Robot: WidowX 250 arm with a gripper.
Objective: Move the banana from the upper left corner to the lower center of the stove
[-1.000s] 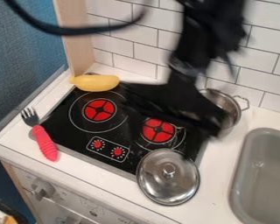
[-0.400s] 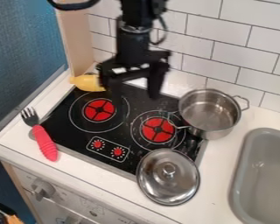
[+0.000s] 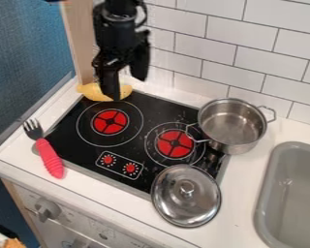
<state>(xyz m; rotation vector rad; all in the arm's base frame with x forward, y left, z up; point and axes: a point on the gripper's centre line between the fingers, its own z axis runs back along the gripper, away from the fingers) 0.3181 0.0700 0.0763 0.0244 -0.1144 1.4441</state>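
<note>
The black gripper (image 3: 127, 87) hangs at the upper left of the camera view, open, its two fingers spread apart with nothing held between them. Its left finger overlaps the middle of the yellow banana (image 3: 91, 91) and hides part of it; whether they touch I cannot tell. The banana lies across the upper left corner of the black stove (image 3: 86, 151), reaching onto the white edge there. Two round burners with red centres mark the stove top, and two red knobs sit low on it.
A steel pot (image 3: 232, 126) stands at the stove's right corner. Its metal lid (image 3: 186, 195) lies over the front right edge. A fork with a red handle (image 3: 49, 158) rests on the left. The grey sink (image 3: 293, 193) is far right; a tiled wall (image 3: 248, 58) stands behind.
The gripper has moved left across the view, from above the right side of the stove to the banana. The pot, hidden partly by the arm before, is uncovered. The banana has stayed in place.
</note>
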